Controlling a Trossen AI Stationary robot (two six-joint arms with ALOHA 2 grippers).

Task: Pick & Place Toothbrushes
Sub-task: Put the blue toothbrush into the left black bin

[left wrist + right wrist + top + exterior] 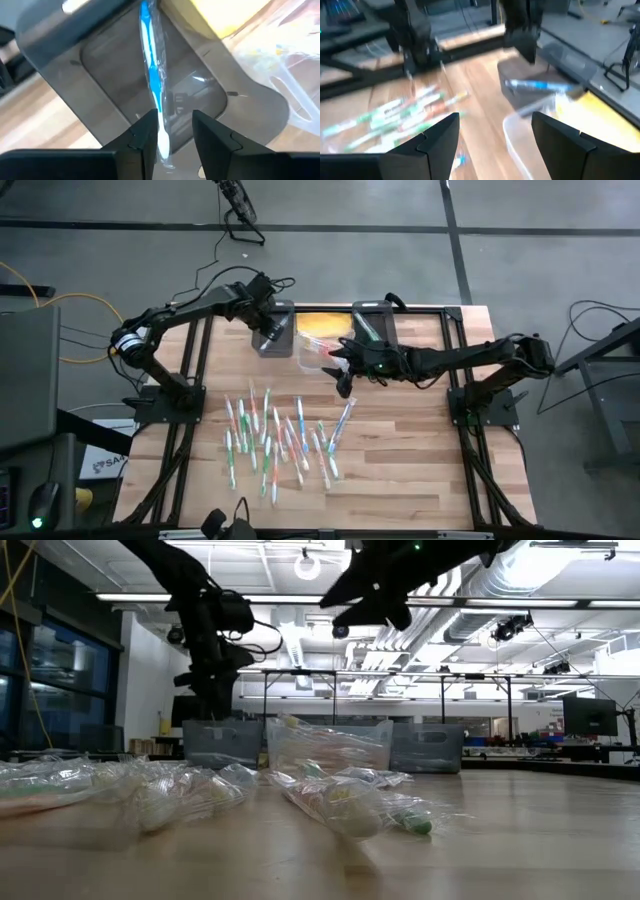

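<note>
Several wrapped toothbrushes with green, pink and blue handles lie scattered on the wooden table's near middle. My left gripper hangs open over the grey bin at the far edge. A wrapped blue toothbrush runs from between its fingers out over the bin; in the right wrist view this toothbrush lies slanted across the bin. My right gripper is open, holds nothing, and hovers by the clear bin. My left gripper stands with its fingers on either side of the blue toothbrush's white head end, pointing steeply down from above. The brush runs close along one finger; I cannot tell whether they touch.
A second dark bin stands to the right of the clear one, and something yellow lies between the dark bins. The table frame's black rails run along both sides. Bare wood lies between the bins and the pile.
</note>
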